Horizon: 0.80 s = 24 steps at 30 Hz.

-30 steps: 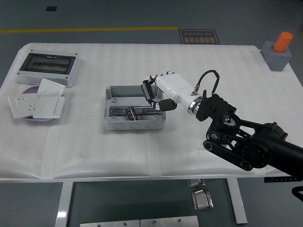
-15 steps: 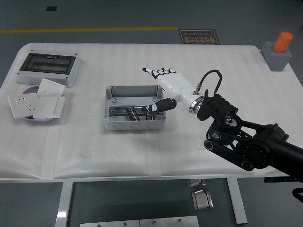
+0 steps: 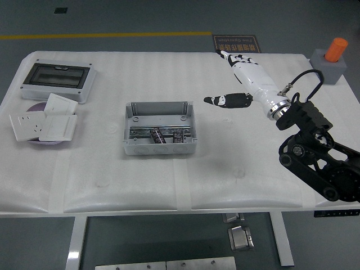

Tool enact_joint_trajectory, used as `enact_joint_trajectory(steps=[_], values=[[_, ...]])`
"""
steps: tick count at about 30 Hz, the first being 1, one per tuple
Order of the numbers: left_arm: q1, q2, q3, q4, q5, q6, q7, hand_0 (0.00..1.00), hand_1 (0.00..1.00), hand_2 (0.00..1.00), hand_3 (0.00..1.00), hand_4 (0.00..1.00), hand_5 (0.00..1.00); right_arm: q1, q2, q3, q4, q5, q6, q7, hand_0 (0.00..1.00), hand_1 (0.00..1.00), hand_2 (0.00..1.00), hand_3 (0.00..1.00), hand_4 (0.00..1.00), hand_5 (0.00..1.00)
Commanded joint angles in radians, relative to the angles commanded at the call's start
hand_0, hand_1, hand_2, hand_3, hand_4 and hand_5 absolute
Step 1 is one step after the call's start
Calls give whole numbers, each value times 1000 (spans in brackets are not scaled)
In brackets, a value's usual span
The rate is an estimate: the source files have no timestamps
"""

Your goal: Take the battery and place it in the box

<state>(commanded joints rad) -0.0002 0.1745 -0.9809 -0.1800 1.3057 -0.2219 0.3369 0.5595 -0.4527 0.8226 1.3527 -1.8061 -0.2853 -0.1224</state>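
Observation:
A grey open box (image 3: 158,128) sits in the middle of the table. Two dark cylindrical batteries lie inside it, one (image 3: 157,134) left of centre and one (image 3: 179,135) to its right. My right hand (image 3: 225,79), white with black fingertips, hovers to the upper right of the box, well clear of it. Its fingers are stretched out flat and its thumb (image 3: 225,101) points left, with nothing held. The left arm is out of sight.
A grey enclosure with a dark window (image 3: 58,80) lies at the far left. Below it, white socket plates (image 3: 44,124) rest on a purple disc. A grey block with an orange cylinder (image 3: 332,59) stands at the far right corner.
My right hand opened over the box, left the second battery inside, then drew back up and to the right, away from the box.

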Motion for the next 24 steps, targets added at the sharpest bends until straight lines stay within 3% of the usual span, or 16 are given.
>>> enact_joint_trajectory(steps=[5,15,24], values=[[5,-2,8,0,-11,1,5,613,661,471,557,458,519,-83,-2,137,-6,58,-16,30,998,901,931,998,998,535],[12,-6,11,0,-19,2,5,613,661,470,560,453,516,-159,-20,370,-17,83,-29,49,998,874,903,997,998,527],[9,-9,11,0,-27,3,6,615,661,471,560,453,516,-198,-24,493,-7,83,-37,56,998,856,892,996,998,527]])
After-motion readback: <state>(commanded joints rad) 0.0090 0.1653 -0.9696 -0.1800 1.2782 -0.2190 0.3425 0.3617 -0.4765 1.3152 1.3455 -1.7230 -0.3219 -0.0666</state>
